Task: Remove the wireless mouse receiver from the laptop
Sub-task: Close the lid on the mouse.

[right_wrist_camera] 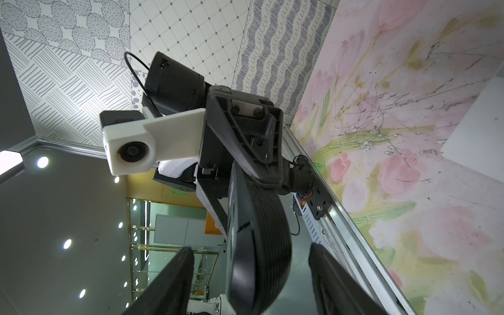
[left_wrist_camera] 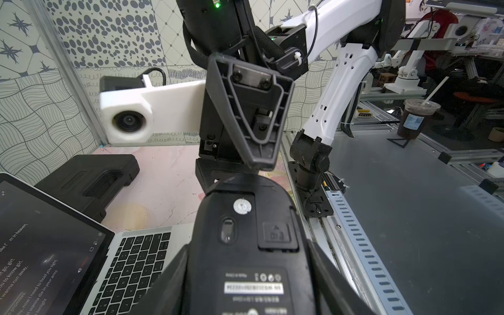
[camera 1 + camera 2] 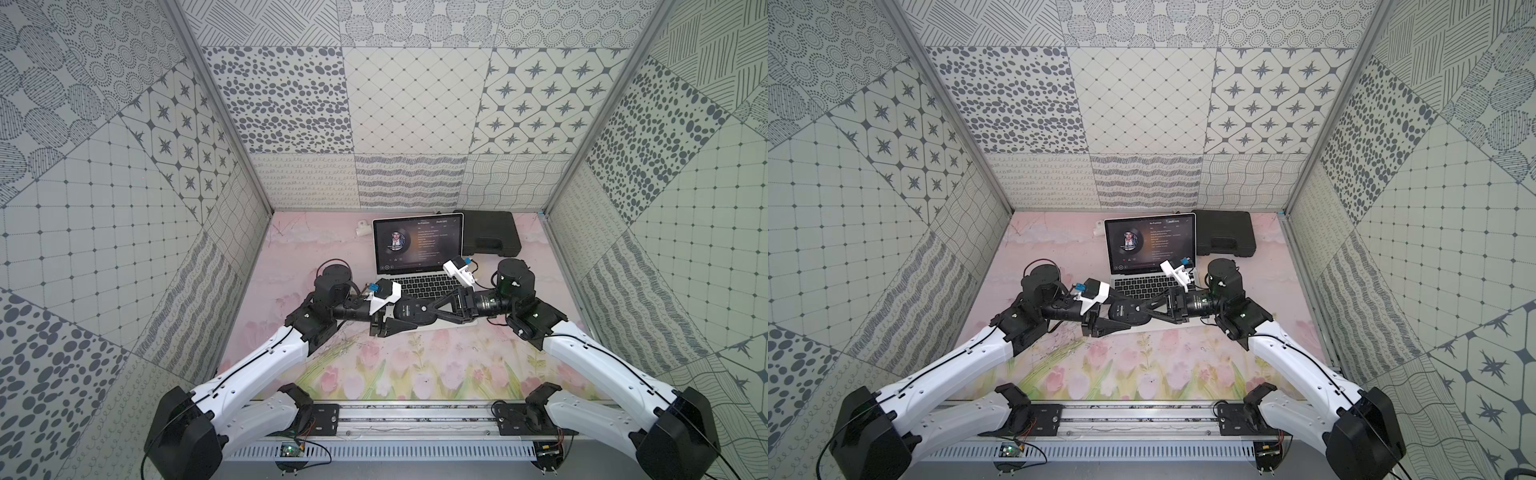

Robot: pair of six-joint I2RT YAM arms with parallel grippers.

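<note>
Item 1: slim silver metal laptop (image 3: 417,245), lid open, matte black square keys, glossy dark screen with a round portrait and lines of pale text. It stands toward 12 o'clock on the counter (image 3: 374,365), a flat sheet printed with pink tulips and green stems, scuffed with dark scratches

Item 2: black oval plastic mouse (image 2: 245,212), flat underside up in both top views, bearing a white barcode label, round silver sticker, oblong sensor window and square hatch; its side is ribbed. It is raised over the laptop's front edge, at 6 o'clock from the keyboard

Item 3: black rectangular moulded plastic case (image 3: 490,239) with recessed handle, lying flat at 2 o'clock from the laptop screen, just beside it

Item 4: small white object (image 3: 362,228), kind unclear, at 10 o'clock from the screen

Item 5: left end effector (image 3: 411,314), black ribbed triangular fingers, parted only by the mouse's width and clamped on its two sides

Item 6: right end effector (image 1: 251,249), jaws parted wider than the mouse. Its fingers (image 1: 174,278) straddle the mouse's free end with a gap on each side, gripping nothing

Item 7: wireless mouse receiver, not to be made out in any view; its place cannot be told
</note>
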